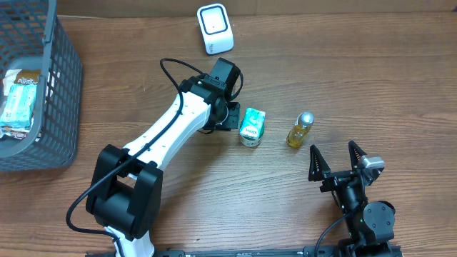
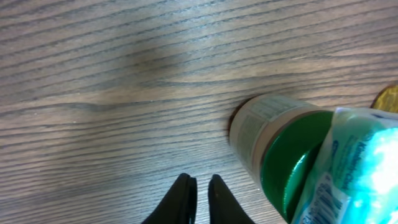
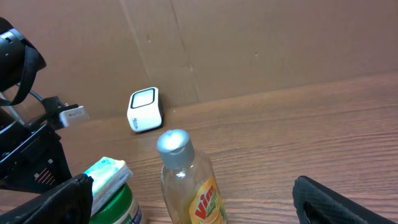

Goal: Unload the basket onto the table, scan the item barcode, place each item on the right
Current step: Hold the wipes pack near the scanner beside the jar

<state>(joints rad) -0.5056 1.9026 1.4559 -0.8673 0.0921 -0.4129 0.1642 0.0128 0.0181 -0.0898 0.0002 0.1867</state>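
A short jar with a green lid (image 1: 250, 137) stands mid-table, and a teal-and-white packet (image 1: 252, 121) lies on top of it. In the left wrist view the jar (image 2: 267, 134) and the packet (image 2: 357, 165) fill the right side. My left gripper (image 2: 199, 180) is just left of the jar. Its fingers are almost together with nothing between them, and it hangs over bare wood (image 1: 230, 116). A yellow Vim bottle (image 1: 300, 130) with a grey cap stands to the right of the jar (image 3: 186, 183). My right gripper (image 1: 332, 148) is wide open just short of the bottle, not touching it. The white scanner (image 1: 215, 28) sits at the back.
A grey plastic basket (image 1: 53, 107) at the far left holds snack packs (image 1: 20, 100). A brown cardboard wall (image 3: 249, 43) rises behind the scanner (image 3: 144, 109). The left arm's cable (image 1: 175, 68) loops above its wrist.
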